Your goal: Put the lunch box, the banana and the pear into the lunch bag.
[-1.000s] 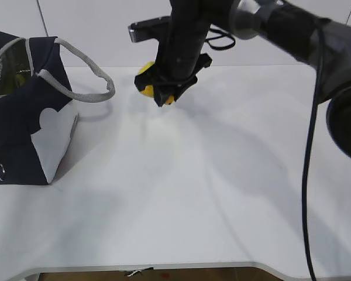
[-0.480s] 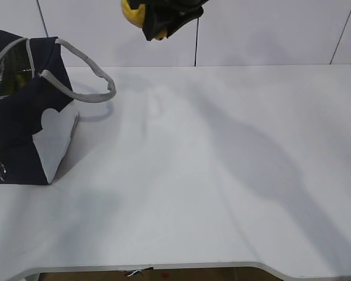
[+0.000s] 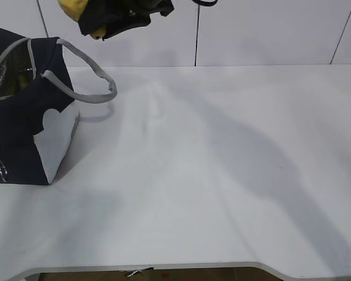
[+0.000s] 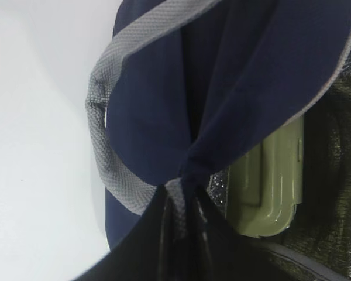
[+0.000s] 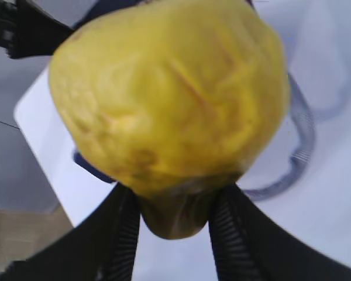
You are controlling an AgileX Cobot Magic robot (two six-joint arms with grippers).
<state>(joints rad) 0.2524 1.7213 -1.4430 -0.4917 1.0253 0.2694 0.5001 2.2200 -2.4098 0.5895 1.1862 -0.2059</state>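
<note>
My right gripper [image 3: 108, 20] is at the top edge of the exterior view, high above the table and just right of the lunch bag [image 3: 23, 126]. It is shut on the pear [image 3: 74, 10]. In the right wrist view the lumpy yellow pear [image 5: 169, 99] fills the frame between my black fingers [image 5: 120, 234]. My left gripper [image 4: 184, 199] is shut on the bag's navy rim fabric and grey strap [image 4: 114, 170], holding the bag [image 4: 245, 76] open. The lunch box [image 4: 272, 178], green lid up, lies inside on the silvery lining [image 4: 339, 193]. The banana is not in view.
The bag stands at the table's left edge [image 3: 0, 193] with a grey handle loop [image 3: 90, 88] drooping to its right. The white table [image 3: 210, 175] stretches to the right, with a white wall behind it.
My right gripper has carried the pear up off the table and leftward, from the back middle to high beside the bag. The bag and left gripper have stayed put.
</note>
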